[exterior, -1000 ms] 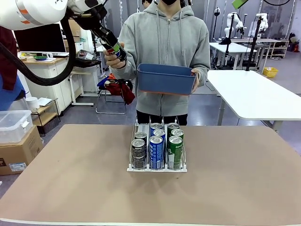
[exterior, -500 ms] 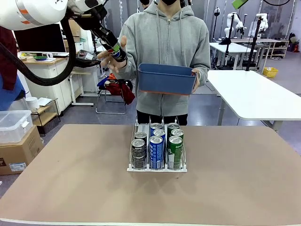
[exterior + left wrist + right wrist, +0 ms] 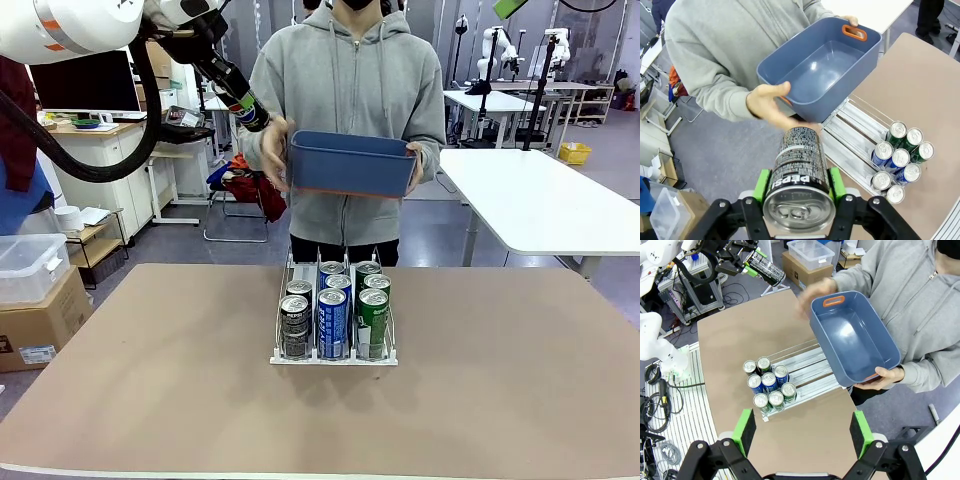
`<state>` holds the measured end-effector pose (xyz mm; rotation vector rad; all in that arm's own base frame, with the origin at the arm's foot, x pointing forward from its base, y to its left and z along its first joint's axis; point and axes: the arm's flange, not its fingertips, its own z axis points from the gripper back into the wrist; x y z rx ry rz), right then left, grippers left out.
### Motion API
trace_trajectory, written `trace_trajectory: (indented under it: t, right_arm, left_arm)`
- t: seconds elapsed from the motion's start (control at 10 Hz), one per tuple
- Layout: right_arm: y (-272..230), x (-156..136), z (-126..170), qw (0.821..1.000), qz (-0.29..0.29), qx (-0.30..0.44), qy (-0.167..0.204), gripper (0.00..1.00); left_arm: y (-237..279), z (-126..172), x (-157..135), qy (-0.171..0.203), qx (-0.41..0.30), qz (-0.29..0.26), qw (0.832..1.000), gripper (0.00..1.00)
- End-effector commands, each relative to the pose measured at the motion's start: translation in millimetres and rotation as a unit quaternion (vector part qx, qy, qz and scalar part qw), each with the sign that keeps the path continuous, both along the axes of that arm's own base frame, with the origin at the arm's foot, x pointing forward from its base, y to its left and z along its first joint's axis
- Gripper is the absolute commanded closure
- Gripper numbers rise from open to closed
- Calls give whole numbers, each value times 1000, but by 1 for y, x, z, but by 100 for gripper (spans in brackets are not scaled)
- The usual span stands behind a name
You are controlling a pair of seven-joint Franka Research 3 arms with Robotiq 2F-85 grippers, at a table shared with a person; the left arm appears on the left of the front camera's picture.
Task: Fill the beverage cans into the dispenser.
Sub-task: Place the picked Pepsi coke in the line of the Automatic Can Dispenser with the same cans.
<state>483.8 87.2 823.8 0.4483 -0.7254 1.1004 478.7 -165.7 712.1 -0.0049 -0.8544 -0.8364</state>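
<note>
The left gripper (image 3: 799, 187) is clenched on a dark can (image 3: 799, 172), its green pads (image 3: 761, 186) pressed to either side of the body near the silver top; the can lies along the fingers, bottom pointing away, likely so it can be lowered bottom-first into a lane. In the front view that gripper (image 3: 247, 110) hangs high at about 11 o'clock from the dispenser (image 3: 334, 356), well above the table (image 3: 150, 380) and just beside the person's hand (image 3: 275, 152). The person holds a blue bin (image 3: 352, 165) with one hand at chest height, beyond the table's far edge; from the left wrist its inside looks empty, so this can may be the last one. The dispenser stands at mid-table with eight cans (image 3: 333, 318) upright: two dark ones in the left lane, three blue in the middle, three green on the right. The left lane has room behind its pair at 12 o'clock, which looks like the fitting slot for the held dark can. The right gripper (image 3: 805, 432) hovers high over the table's right side, fingers spread wide and holding nothing, apparently kept out of the way.
</note>
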Motion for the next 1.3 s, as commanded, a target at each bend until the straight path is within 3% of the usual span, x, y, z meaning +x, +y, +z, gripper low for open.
trace_trajectory:
  t: [0.0,1.0,1.1,1.2]
  right_arm:
    - [-1,0,2,1000,-1,1,-1,0]
    - [-1,0,2,1000,-1,1,-1,0]
    - [-1,0,2,1000,-1,1,-1,0]
    - [-1,0,2,1000,-1,1,-1,0]
  left_arm:
    - [2,2,0,-4,3,2,1000,62]
    - [2,2,0,-4,3,2,1000,62]
    - [0,0,0,0,0,0,1000,42]
    - [-5,-8,5,27,20,73,997,42]
